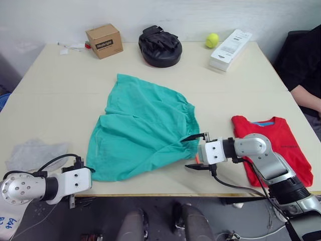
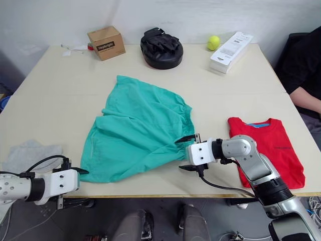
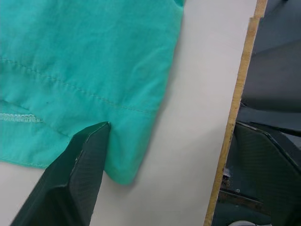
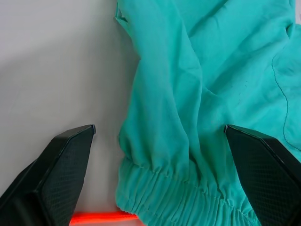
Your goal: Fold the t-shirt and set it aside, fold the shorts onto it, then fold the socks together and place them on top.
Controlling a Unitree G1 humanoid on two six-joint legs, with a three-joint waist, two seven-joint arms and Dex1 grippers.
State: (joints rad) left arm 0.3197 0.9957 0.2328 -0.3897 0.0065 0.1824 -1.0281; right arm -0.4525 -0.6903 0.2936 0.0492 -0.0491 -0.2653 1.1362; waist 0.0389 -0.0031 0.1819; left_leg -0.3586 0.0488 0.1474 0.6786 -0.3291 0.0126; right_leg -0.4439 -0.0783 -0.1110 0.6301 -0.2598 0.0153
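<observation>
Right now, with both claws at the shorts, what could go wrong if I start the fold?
1. The left claw sits at the shorts hem corner by the table edge; one finger lies on the cloth, the other hangs past the edge, so it may miss or catch the table.
2. The right claw is open around the bunched waistband; it may pinch only one layer or snag the orange drawstring.

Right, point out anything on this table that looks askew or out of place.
The shorts lie crumpled and skewed across the table, one hem corner nearly at the front edge. The t-shirt is already folded, to the right. The socks sit bunched near the left corner.
</observation>
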